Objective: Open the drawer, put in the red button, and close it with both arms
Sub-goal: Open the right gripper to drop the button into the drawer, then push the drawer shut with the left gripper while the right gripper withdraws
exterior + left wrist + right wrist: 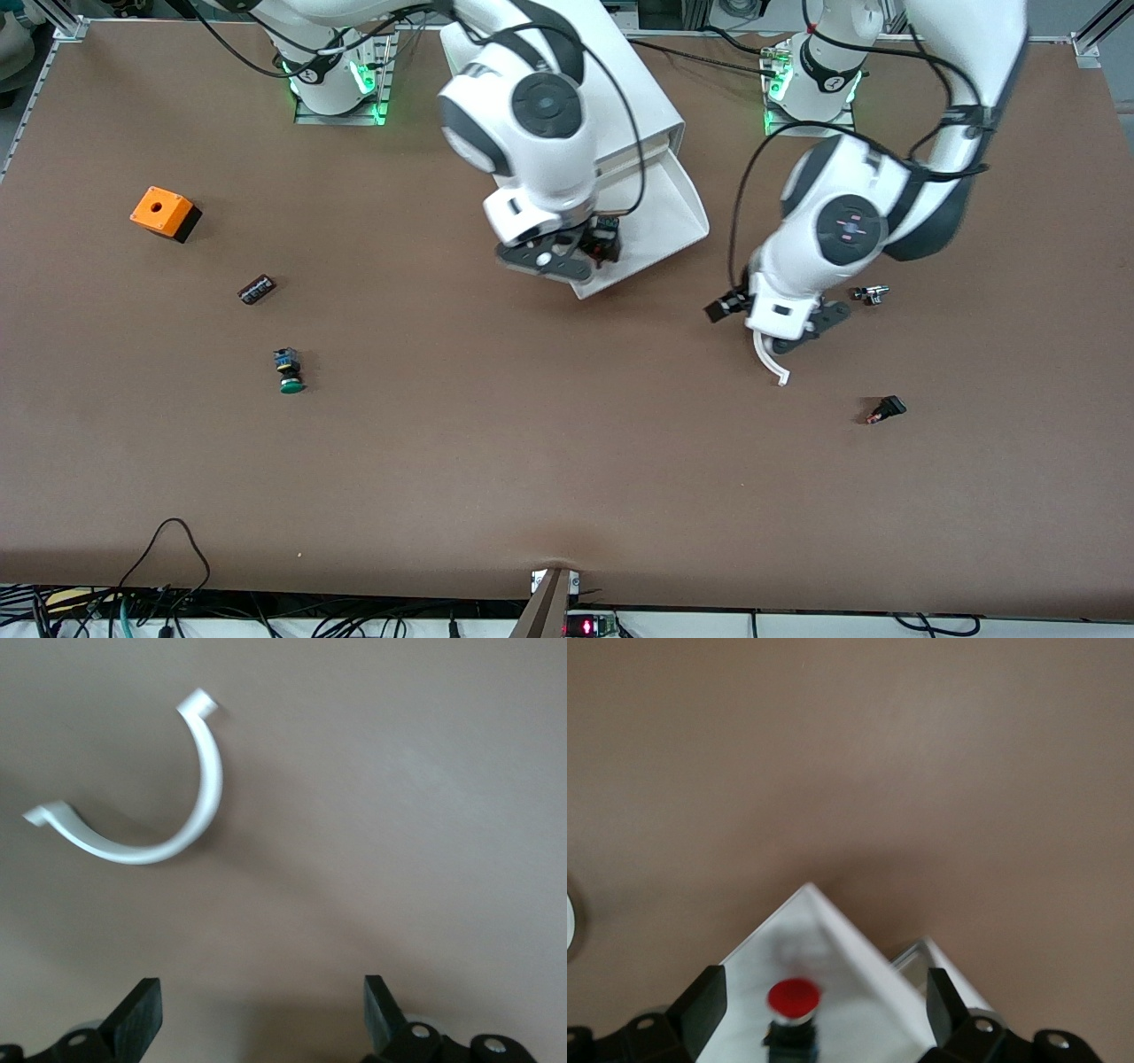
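Note:
The white cabinet (620,80) lies between the arm bases with one drawer (678,208) pulled out toward the front camera. My right gripper (576,257) hangs over the drawer's front corner. In the right wrist view my right gripper (824,981) is open, and the red button (793,999) lies on its side on the drawer floor (859,1014) between the fingers, touching neither. My left gripper (780,332) is open and empty high over the table, toward the left arm's end. In the left wrist view my left gripper (261,985) is over bare table beside a white curved plastic piece (168,815).
Toward the right arm's end of the table are an orange box (164,213), a small black cylinder (256,290) and a green-capped button (289,370). A small metal part (870,293) and a black-and-red switch (886,409) lie near my left gripper.

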You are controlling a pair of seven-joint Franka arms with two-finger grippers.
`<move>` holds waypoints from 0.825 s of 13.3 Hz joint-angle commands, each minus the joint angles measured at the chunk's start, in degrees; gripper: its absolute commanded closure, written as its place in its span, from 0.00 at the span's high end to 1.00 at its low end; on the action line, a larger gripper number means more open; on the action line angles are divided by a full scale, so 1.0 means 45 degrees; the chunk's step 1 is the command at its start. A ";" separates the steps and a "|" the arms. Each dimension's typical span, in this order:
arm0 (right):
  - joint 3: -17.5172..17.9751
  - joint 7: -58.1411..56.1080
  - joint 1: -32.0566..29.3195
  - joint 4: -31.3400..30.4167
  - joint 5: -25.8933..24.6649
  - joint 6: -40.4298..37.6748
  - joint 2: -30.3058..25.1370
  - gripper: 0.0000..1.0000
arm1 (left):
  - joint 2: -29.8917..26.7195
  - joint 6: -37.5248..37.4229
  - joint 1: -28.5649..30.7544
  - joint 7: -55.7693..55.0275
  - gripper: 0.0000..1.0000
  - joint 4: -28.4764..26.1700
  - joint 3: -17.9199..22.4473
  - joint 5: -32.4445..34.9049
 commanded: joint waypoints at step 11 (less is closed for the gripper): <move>-0.0036 -1.0061 -0.6842 -0.1312 0.2990 -0.2904 -0.3899 1.00 | -0.0028 0.2795 -0.3123 -0.3962 1.00 -0.2056 -0.0062 0.0114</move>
